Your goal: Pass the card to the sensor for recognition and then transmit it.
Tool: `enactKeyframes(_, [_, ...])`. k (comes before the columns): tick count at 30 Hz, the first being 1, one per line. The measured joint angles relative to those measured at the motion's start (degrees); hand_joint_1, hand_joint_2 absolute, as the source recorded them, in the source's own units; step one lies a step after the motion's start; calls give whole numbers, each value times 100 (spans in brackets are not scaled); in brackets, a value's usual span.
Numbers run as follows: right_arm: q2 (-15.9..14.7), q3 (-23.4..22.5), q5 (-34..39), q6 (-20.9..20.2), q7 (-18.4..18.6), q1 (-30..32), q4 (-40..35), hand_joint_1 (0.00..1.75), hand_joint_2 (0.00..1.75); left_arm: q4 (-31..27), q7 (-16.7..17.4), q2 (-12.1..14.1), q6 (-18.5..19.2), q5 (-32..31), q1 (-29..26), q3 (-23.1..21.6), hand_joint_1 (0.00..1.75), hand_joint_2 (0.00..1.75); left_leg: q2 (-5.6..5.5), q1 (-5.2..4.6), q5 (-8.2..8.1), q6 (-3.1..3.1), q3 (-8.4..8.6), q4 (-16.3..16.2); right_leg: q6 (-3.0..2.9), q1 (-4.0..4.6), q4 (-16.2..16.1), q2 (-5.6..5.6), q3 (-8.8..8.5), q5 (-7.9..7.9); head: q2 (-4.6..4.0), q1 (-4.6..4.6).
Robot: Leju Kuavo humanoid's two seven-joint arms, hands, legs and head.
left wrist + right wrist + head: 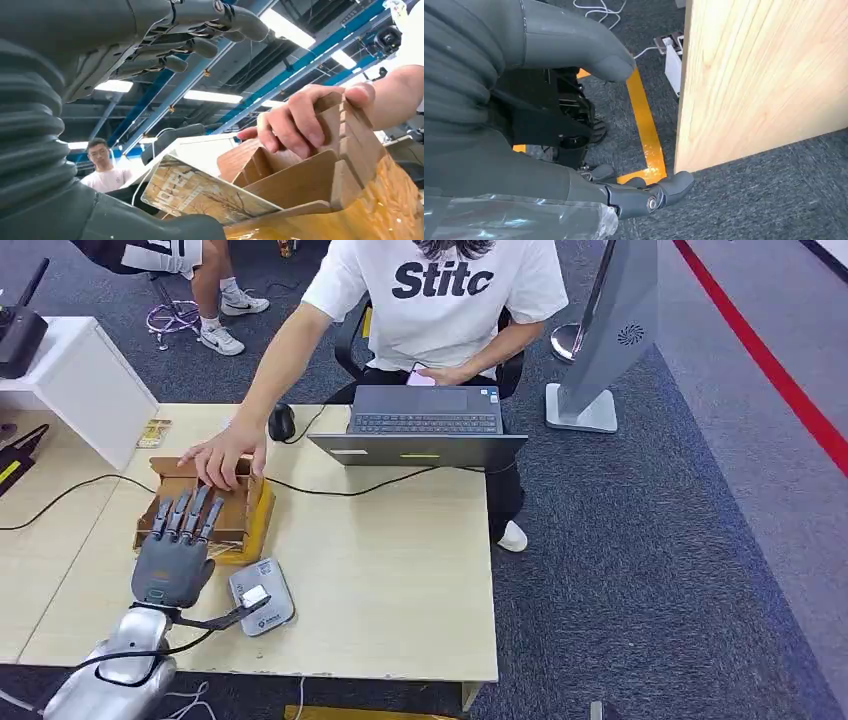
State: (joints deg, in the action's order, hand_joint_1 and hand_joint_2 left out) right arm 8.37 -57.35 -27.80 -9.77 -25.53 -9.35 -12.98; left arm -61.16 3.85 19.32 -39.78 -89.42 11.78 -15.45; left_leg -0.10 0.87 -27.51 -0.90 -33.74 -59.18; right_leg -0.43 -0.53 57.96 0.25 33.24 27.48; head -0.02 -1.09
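Card [200, 192] sits slotted in the wooden holder [205, 510] on the bench [390, 570], a person's hand [225, 452] steadying the holder's far side; left hand [178, 545] hovers over it, fingers [200, 47] spread & holding nothing, so I'd judge this the pick-up step. Next move: pinch the card, lift, carry it to the grey sensor [262, 595] just beside. Right hand [574, 125] hangs empty by the bench's side, fingers loosely apart; laptop [425, 425] farther back, dark carpet w/ red line.
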Motion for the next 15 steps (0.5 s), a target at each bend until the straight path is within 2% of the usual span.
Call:
enactKeyframes(11, [0,0,2,0,0,1,0,0,175,63,2,-17,0,0,33,-22,0,175,0,0,0,0,0,0,0,0,0,0,0,0,0,0])
enactKeyframes(12, [0,0,2,0,0,1,0,0,175,66,4,-17,0,0,33,-26,42,175,0,0,0,0,0,0,0,0,0,0,0,0,0,0])
enactKeyframes(13, [0,0,2,-2,0,1,0,0,175,70,11,-17,0,0,33,-31,175,175,0,0,0,0,-1,0,0,0,0,0,0,0,0,0])
enactKeyframes(15, [0,0,4,-7,-2,1,0,0,175,107,20,-15,0,0,32,-39,175,175,0,0,0,0,-1,0,0,0,0,0,0,0,0,0])
